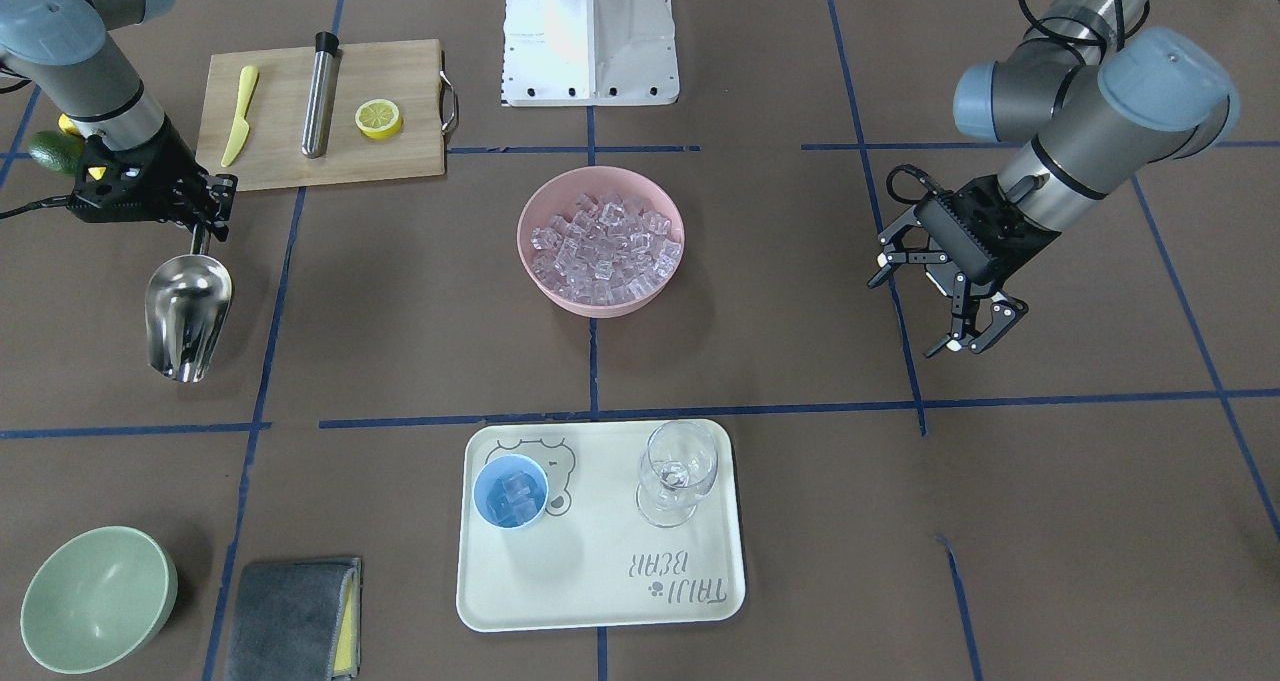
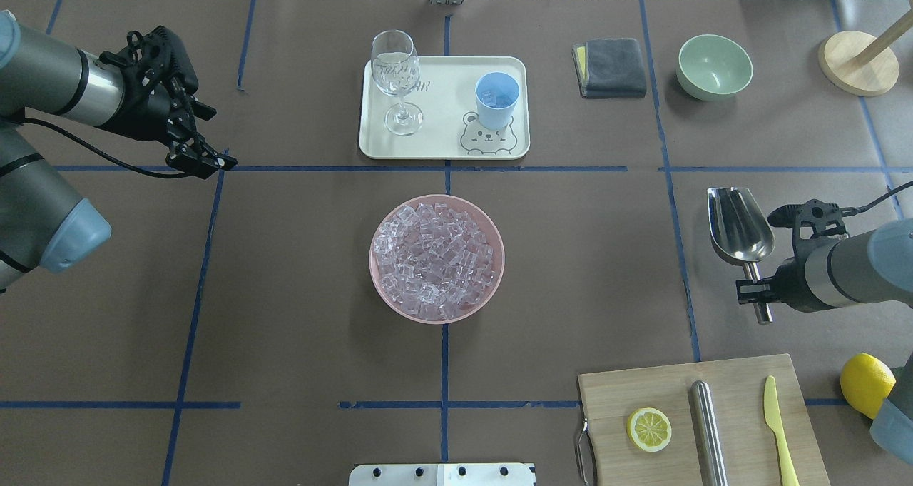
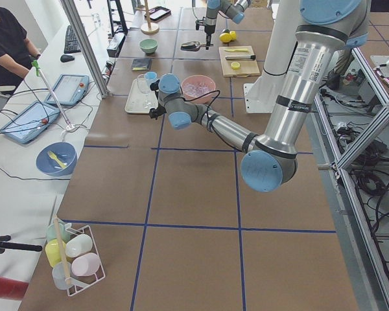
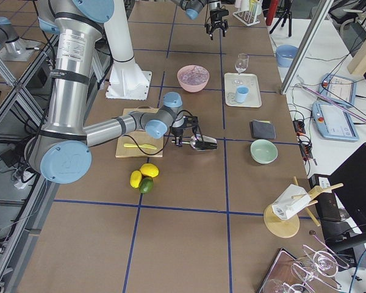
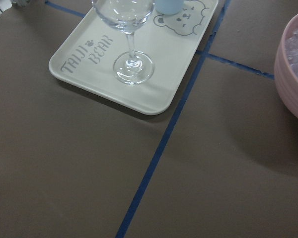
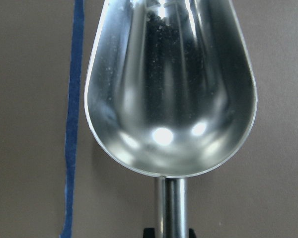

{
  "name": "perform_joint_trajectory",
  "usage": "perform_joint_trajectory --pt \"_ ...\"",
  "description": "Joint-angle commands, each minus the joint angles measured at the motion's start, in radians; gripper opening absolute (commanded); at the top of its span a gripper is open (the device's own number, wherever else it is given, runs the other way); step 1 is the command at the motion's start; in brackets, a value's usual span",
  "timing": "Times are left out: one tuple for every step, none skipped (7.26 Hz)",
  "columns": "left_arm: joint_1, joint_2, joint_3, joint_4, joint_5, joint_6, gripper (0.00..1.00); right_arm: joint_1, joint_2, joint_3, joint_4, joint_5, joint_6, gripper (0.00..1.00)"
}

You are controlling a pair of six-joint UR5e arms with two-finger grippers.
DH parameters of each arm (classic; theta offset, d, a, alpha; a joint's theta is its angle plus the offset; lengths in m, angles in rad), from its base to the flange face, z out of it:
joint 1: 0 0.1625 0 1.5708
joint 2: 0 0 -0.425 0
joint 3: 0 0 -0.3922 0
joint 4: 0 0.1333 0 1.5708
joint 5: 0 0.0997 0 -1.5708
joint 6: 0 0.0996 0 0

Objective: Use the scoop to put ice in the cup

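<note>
The steel scoop is empty and low over the table on my right side; it also shows in the overhead view and fills the right wrist view. My right gripper is shut on its rod handle. The light-blue cup stands on the cream tray and holds a few ice cubes. Many ice cubes fill the pink bowl at the table's middle. My left gripper is open and empty, above the table on my left side.
A clear wine glass stands on the tray beside the cup. A cutting board holds a yellow knife, a steel cylinder and half a lemon. A pale green bowl and a grey cloth lie beyond my right gripper, far from the base.
</note>
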Motion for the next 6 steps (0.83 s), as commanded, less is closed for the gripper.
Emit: perform_joint_trajectory --pt "-0.008 0.002 -0.006 0.007 0.000 -0.001 1.00 -0.019 0.003 -0.012 -0.001 -0.001 -0.004 0.03" --pt "-0.024 0.016 -0.007 0.012 0.000 -0.002 1.00 -0.019 0.007 -0.012 -0.003 0.001 -0.004 0.20" --pt "-0.061 0.037 -0.011 0.028 0.000 -0.002 1.00 -0.019 0.009 -0.009 -0.003 -0.001 -0.003 0.99" --pt "-0.089 0.068 -0.021 0.068 0.000 -0.002 1.00 -0.017 0.006 -0.003 -0.003 0.003 -0.001 1.00" --pt "-0.121 0.111 -0.023 0.085 0.001 -0.002 1.00 -0.016 0.007 -0.001 -0.004 0.004 -0.006 1.00" --pt "-0.158 0.176 -0.021 0.085 0.000 -0.002 1.00 -0.011 0.001 0.013 -0.004 0.015 -0.013 1.00"
